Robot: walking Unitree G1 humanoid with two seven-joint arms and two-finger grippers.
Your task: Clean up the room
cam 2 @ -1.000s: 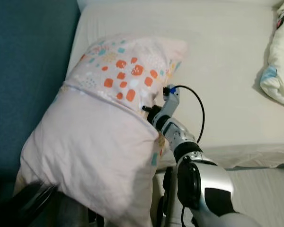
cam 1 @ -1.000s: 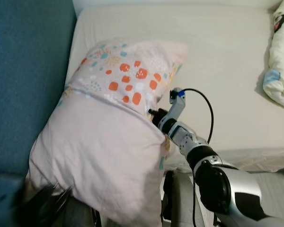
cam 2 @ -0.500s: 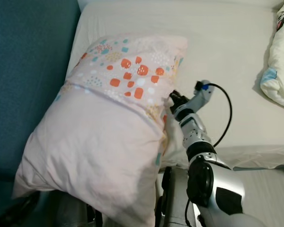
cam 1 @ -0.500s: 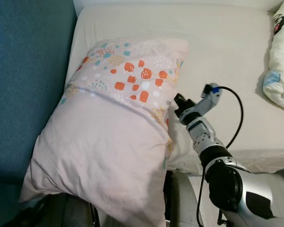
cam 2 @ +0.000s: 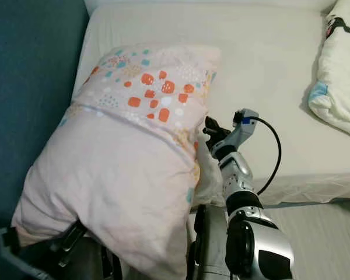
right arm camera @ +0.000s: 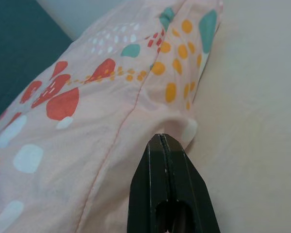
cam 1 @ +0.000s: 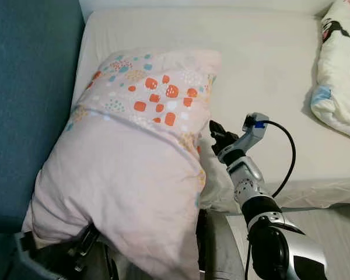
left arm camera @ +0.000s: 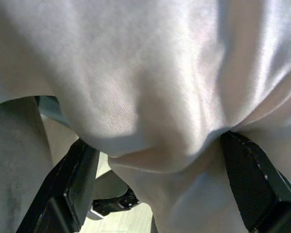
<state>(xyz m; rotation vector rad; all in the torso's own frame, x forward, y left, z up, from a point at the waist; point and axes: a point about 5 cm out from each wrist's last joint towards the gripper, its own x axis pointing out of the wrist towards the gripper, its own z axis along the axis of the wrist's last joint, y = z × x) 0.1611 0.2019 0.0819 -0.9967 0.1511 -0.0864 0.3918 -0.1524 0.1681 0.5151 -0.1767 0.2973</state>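
Right gripper [cam 1: 214, 129] sits just beside the pillow [cam 1: 134, 169], at its right edge about halfway down, and its two black fingers [right arm camera: 167, 182] are pressed together with nothing between them; the tips point at a small fold in the pillow's seam, near the cloth but not gripping it. A black cable [cam 1: 286, 157] loops from the wrist over the mattress [cam 1: 268, 70] on the side away from the pillow.

Left gripper [left arm camera: 160, 189] is at the pillow's near end. Its fingers [left arm camera: 70, 189] stand wide apart, one on each side of a hanging bulge of the pale pink cloth, and I cannot tell whether they press it.

Most of the pillow lies on the mattress, patterned end with orange and teal spots farthest from the robot, plain pink end hanging over the mattress's front edge. A blue wall [cam 1: 29, 105] runs along the pillow's left side. A white printed quilt [cam 1: 341, 70] lies well apart from the pillow, at the mattress's far right.
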